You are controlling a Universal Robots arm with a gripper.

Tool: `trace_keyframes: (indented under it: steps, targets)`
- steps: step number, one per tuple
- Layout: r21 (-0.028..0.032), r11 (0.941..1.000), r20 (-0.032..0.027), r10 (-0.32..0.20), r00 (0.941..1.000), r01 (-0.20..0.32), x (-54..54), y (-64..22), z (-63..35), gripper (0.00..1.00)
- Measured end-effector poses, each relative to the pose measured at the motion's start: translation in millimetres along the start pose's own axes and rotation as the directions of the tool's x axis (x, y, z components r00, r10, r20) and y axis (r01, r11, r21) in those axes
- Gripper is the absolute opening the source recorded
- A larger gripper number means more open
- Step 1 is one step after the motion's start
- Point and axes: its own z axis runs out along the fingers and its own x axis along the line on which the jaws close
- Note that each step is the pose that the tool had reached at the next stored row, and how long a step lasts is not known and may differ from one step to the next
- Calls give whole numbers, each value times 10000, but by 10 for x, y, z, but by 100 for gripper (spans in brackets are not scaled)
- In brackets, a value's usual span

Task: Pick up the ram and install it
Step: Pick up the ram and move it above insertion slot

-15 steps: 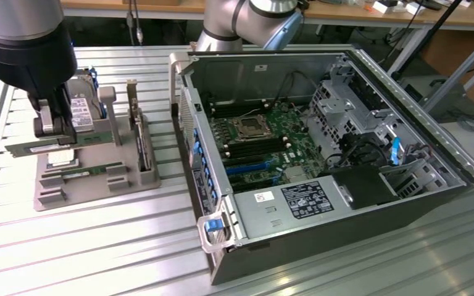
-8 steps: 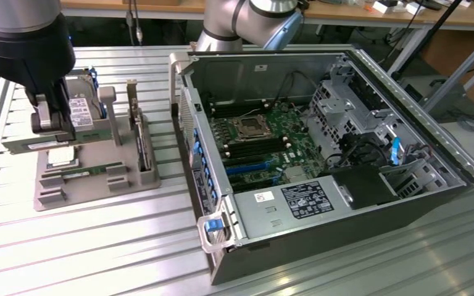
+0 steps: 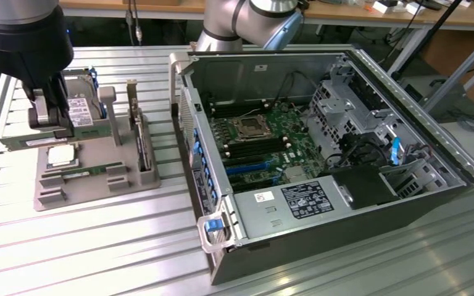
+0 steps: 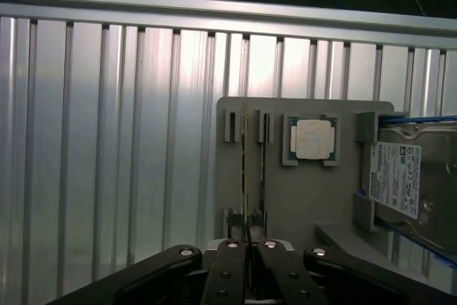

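The pincer is clamped, jaws nearly together, on the ram, gripping it near the middle of its long top edge. In the exterior view the stick hangs level beneath the fingers, just over the grey holder at that view's left. It looks raised out of its slot rather than seated, though how far clear is hard to judge. The pick-up therefore seems done or all but done. The carry across and the seating in the board are still to do, since the ram is well apart from the open case at the exterior view's right. The ram is a long, narrow, thin green strip. From the wrist it appears edge-on as a fine dark line running away from the fingertips. Beside it in the holder rest a second stick, a square silver processor and a hard drive. Holder and case both stand on the ribbed metal desk.
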Motion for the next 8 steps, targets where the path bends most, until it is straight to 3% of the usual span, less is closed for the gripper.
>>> trace_keyframes:
  steps: [8]
  targets:
    - [2, 10000, 13, 0, 10000, 0, -2, 2, -48, 12]
